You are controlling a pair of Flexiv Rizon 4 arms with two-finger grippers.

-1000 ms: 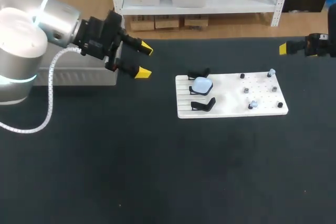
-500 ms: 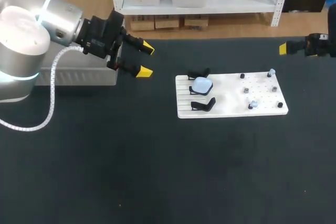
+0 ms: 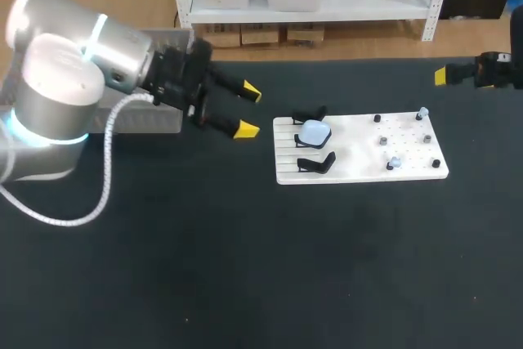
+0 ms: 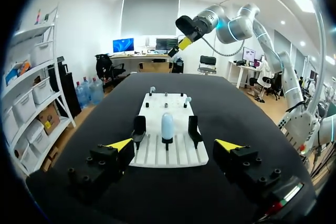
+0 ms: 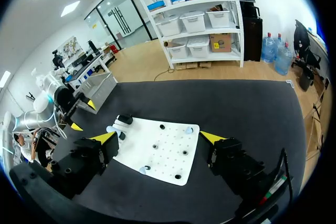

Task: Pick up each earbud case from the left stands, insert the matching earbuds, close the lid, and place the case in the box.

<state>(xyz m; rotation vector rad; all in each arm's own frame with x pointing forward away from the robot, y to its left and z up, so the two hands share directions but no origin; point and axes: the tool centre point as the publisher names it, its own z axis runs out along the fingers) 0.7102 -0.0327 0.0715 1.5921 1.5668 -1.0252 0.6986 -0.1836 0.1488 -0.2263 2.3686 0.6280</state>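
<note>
A pale blue earbud case (image 3: 314, 131) sits on the middle stand at the left end of the white board (image 3: 359, 171); black empty stands (image 3: 309, 114) (image 3: 317, 163) flank it. Two pale earbuds (image 3: 422, 112) (image 3: 394, 162) rest on pegs at the board's right. My left gripper (image 3: 247, 110) hovers open just left of the board, nothing between its fingers. In the left wrist view the case (image 4: 167, 125) stands straight ahead of that gripper (image 4: 174, 145). My right gripper (image 3: 442, 76) hangs open beyond the board's far right corner; its own view shows the board (image 5: 157, 156) ahead of the gripper (image 5: 158, 137).
A grey box (image 3: 139, 118) stands at the table's left, partly hidden behind my left arm. Small dark pegs (image 3: 382, 141) dot the board's right half. The black tabletop (image 3: 261, 267) stretches wide in front of the board.
My left arm has swung right, bringing its open gripper close to the board's left end. The right arm, case and earbuds have not moved.
</note>
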